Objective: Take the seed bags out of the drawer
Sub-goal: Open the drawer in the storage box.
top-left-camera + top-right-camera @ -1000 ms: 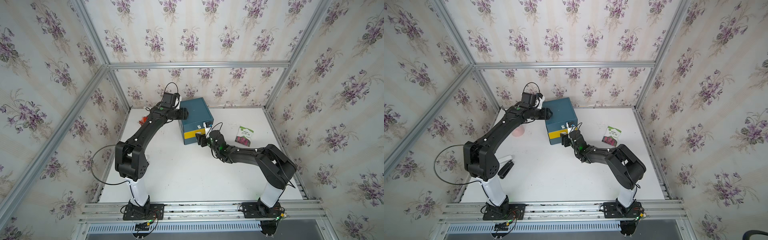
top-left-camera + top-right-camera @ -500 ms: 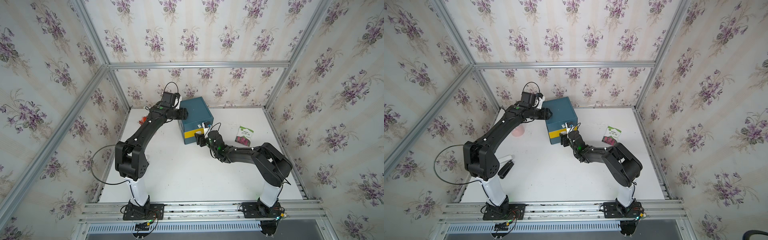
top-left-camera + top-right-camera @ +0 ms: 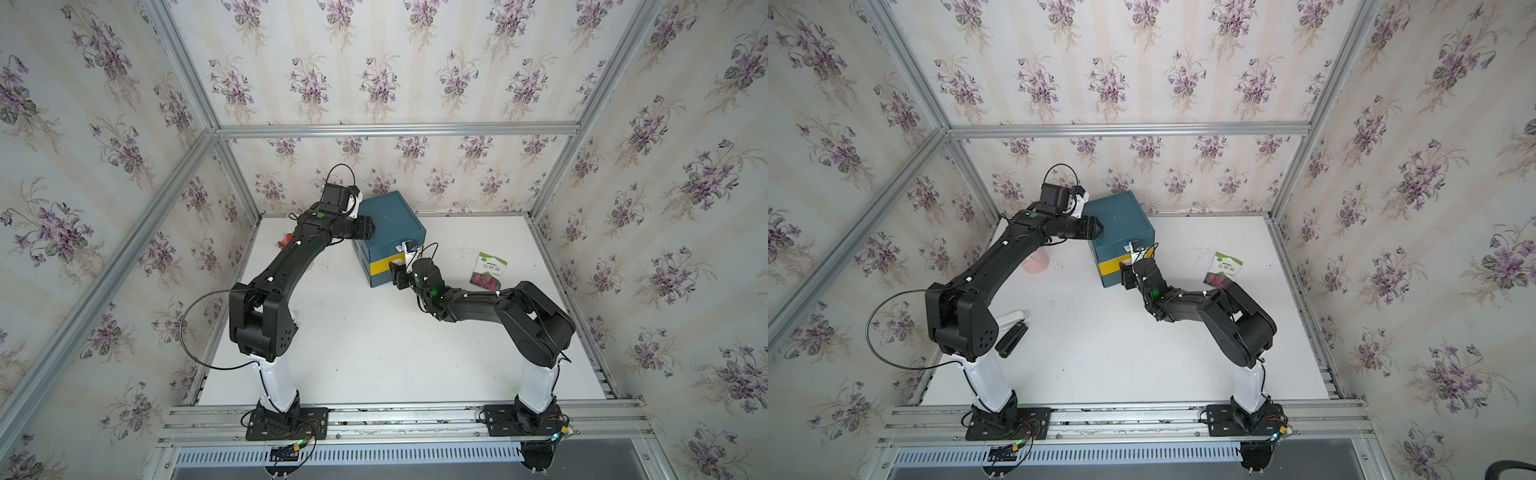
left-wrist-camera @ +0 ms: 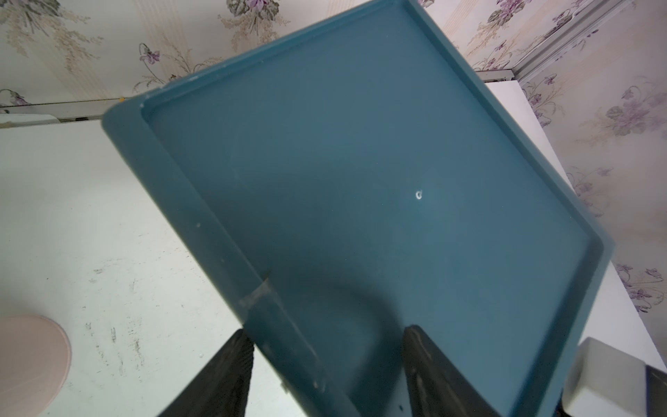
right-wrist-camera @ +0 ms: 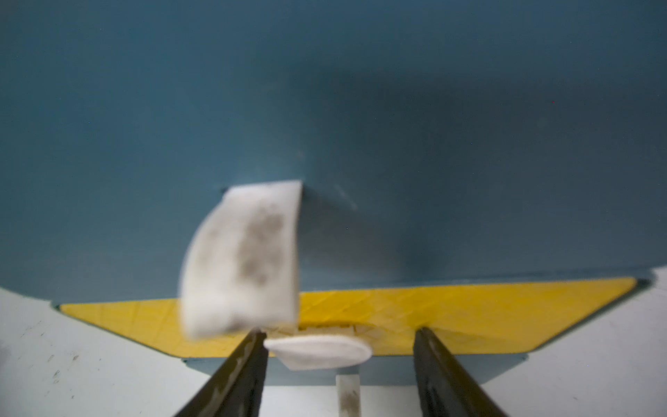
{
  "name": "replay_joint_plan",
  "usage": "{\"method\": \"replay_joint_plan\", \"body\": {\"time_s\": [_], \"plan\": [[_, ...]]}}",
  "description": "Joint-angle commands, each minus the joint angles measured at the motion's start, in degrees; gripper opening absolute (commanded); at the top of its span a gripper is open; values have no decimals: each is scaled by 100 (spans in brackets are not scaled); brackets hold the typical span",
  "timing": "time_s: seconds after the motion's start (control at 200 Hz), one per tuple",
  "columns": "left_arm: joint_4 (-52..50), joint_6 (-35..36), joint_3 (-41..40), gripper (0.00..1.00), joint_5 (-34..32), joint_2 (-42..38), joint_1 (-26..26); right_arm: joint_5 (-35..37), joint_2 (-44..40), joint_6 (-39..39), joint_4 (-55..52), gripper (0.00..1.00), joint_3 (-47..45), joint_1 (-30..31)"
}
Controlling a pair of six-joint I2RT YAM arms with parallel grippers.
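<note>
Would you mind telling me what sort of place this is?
Likely a robot test booth, not a home: wallpaper panels in a bare metal frame, two arms bolted to a rail, one white table.

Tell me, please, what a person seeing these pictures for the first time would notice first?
First comes the blue drawer box with its yellow drawer front at the back of the white table. The left gripper rests at its top edge and the right gripper faces the yellow drawer. One seed bag lies flat on the table, right of the box.
</note>
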Motion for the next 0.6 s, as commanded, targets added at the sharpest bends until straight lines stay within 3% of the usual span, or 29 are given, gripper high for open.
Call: {"method": "replay_joint_plan", "body": {"time_s": [0.0,0.265,0.595], "plan": [[-1136,315,-95,68,-51,83,9,-124,74,-114,402,52,109,12],[-1118,340,-192,68,33,42,98,-308,116,-145,364,20,200,13],[-1107,340,-207,68,34,-48,176,-371,-110,-127,287,9,-27,23]]}}
